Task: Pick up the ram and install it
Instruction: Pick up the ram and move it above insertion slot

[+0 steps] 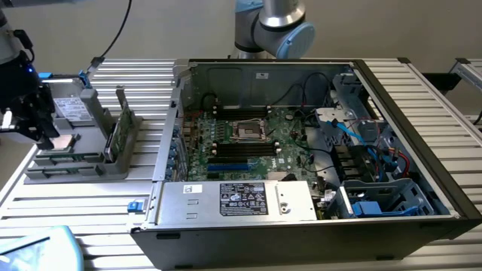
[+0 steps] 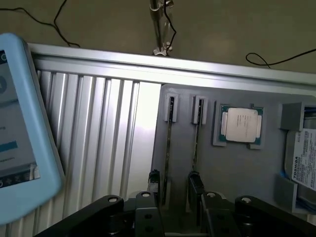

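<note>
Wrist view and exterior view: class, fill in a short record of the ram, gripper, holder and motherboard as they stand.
ram: two sticks on edge in the slots of the gray holder, not gripped
gripper: open, holding nothing, close to the ram
processor: seated in the holder beside the ram
motherboard: inside the open computer case

The ribbed metal tabletop (image 1: 75,209) carries an open computer case (image 1: 286,245) across its middle, a grey parts holder (image 1: 64,170) just beside it on the exterior view's left, and a blue-cased tablet (image 1: 38,248) nearer the camera.
</note>
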Controlling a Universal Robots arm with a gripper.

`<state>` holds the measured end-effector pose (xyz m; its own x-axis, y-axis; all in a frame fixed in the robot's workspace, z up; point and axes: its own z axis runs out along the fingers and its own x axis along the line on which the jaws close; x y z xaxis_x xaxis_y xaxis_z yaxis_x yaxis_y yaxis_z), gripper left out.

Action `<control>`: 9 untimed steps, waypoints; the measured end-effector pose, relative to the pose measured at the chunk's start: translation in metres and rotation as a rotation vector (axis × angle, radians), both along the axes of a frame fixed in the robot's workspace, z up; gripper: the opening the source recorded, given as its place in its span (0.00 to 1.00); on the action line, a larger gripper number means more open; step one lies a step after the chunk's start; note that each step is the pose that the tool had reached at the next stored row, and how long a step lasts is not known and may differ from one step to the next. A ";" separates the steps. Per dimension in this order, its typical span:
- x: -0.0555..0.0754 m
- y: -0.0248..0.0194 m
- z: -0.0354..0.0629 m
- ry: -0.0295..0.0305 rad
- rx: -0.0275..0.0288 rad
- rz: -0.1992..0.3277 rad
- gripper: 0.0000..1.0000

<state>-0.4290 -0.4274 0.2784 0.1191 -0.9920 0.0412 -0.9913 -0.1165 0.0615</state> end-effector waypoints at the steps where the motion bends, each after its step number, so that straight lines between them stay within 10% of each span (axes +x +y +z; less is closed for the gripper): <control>1: 0.000 0.0000 -0.0018 0.0000 0.0000 0.006 0.37; 9: 0.000 0.0000 -0.0165 -0.0001 0.0000 0.046 0.37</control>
<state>-0.4292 -0.4275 0.2620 0.1646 -0.9855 0.0412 -0.9849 -0.1619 0.0615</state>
